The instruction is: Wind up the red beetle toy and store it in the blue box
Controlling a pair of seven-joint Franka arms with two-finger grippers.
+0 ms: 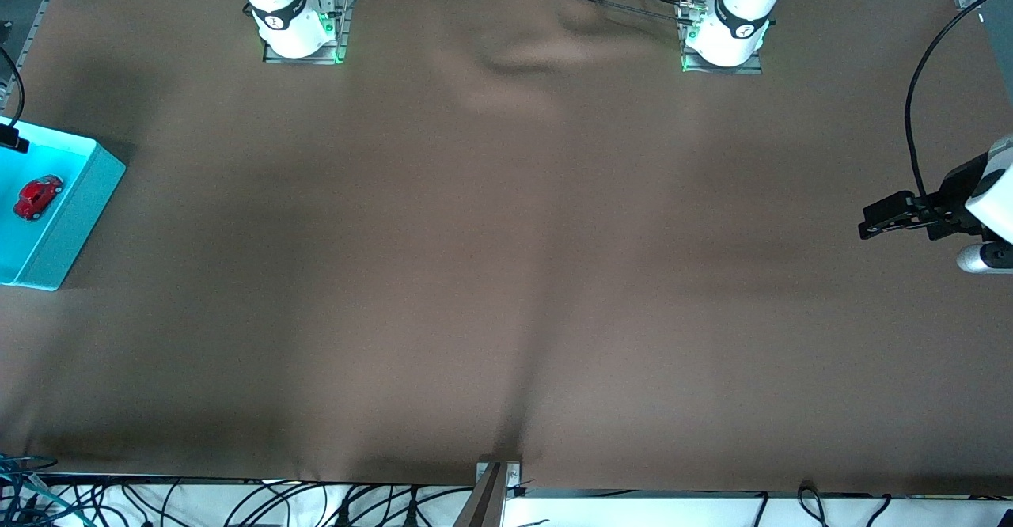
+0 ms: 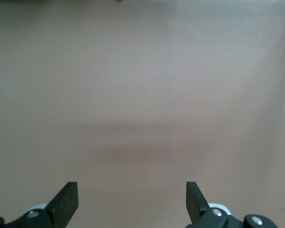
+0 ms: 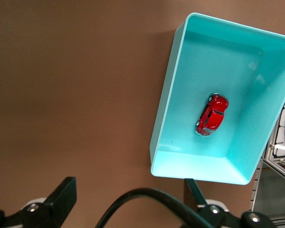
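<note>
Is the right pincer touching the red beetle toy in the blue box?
Apart. In the right wrist view the right pincer is open above the table, while the red beetle toy lies alone inside the blue box.

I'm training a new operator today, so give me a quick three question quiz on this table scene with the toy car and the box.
1. True or false: the red beetle toy lies inside the blue box.
2. Which gripper hangs over bare brown cloth at the left arm's end? A) left gripper B) right gripper
3. Fill in: the left gripper's fingers are ____.

Key: 1 true; 2 A; 3 open.
</note>
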